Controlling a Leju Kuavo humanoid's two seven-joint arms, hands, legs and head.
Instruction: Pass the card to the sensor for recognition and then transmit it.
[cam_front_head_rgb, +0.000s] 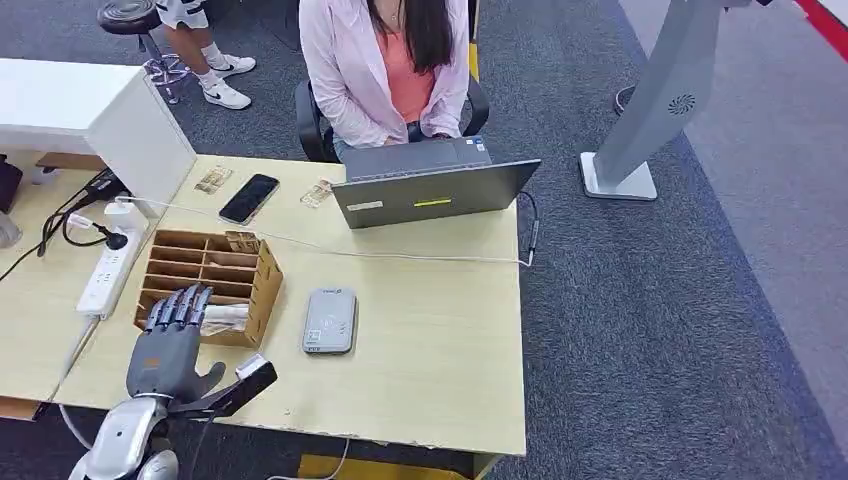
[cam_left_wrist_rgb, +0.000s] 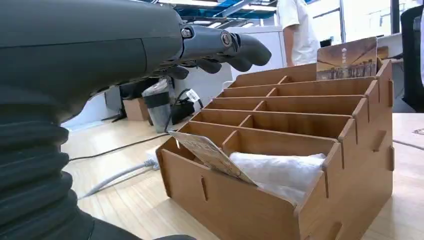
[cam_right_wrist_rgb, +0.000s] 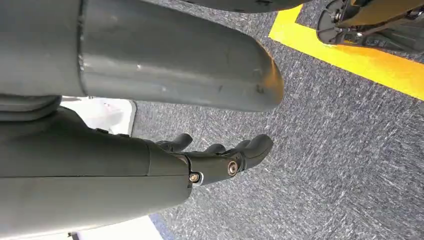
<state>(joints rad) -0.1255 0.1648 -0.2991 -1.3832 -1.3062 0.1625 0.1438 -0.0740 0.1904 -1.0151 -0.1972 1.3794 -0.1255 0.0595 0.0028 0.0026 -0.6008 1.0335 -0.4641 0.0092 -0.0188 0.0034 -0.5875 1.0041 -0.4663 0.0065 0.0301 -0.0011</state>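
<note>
A wooden card organizer stands on the desk's left part. A printed card leans in its front compartment beside a white plastic wrap; the same card lies partly under my fingers in the head view. Another card stands upright in the back row. The grey card sensor lies flat to the right of the organizer. My left hand hovers over the organizer's front edge, fingers stretched out and holding nothing. My right hand hangs over the carpet, empty, fingers loosely extended.
A person sits behind an open laptop at the desk's far side. A black phone and loose cards lie near the back edge. A white power strip and cables run along the left. A grey stand rises on the carpet to the right.
</note>
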